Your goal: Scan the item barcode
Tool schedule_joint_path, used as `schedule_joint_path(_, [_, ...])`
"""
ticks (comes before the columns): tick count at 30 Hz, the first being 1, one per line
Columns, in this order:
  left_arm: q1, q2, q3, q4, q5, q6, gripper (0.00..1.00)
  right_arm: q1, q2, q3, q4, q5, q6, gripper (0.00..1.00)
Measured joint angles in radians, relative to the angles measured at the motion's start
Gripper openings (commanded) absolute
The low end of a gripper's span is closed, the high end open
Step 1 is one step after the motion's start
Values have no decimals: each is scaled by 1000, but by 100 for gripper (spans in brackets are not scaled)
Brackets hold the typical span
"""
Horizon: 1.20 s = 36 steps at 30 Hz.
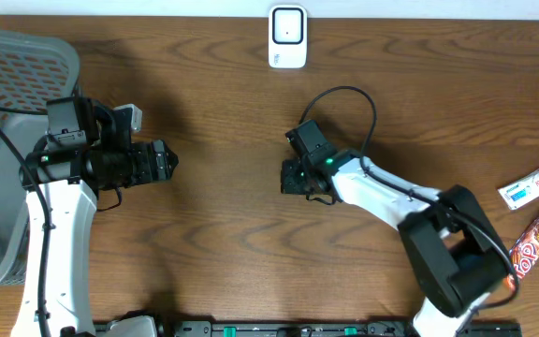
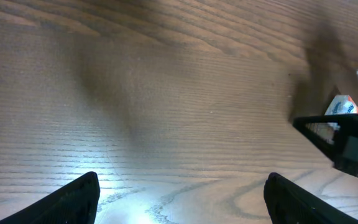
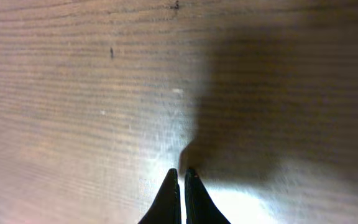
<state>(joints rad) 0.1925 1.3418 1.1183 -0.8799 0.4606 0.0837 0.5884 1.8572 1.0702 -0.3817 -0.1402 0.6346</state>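
On the wooden surface [image 1: 213, 84], items that could be scanned lie at the right edge, close by the right arm: a white box [image 1: 530, 185] with a blue and green label, and nearer than it a red packet [image 1: 529, 248]; another small packet, white and orange, lies under that arm. Which side of any of them carries the barcode cannot be told. The white scanner [image 1: 287, 37] stands at the far edge, about the middle. The left gripper [image 1: 164, 161] hangs over bare wood left of centre, its fingers [image 2: 73, 199] spread wide with nothing between them. The right gripper [image 1: 291, 176] is at the middle of the surface, nearer than the scanner, its fingertips [image 3: 171, 193] pressed together and holding nothing. A grey mesh basket [image 1: 7, 84] sits at the left edge beside the left arm.
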Motion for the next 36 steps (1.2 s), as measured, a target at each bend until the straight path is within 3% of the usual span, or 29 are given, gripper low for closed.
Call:
schedule_joint_path(8, [0, 0, 0, 0, 0, 0, 85, -116, -285, 1, -33, 152, -23, 1])
schedule_joint_path(11, [0, 0, 0, 0, 0, 0, 85, -169, -303, 8, -98, 211, -30, 1])
schedule_joint_path(20, [0, 0, 0, 0, 0, 0, 85, -353, -224, 7, -204, 258, -64, 1])
schedule_joint_path(36, [0, 0, 0, 0, 0, 0, 85, -358, -63, 6, -212, 174, -77, 1])
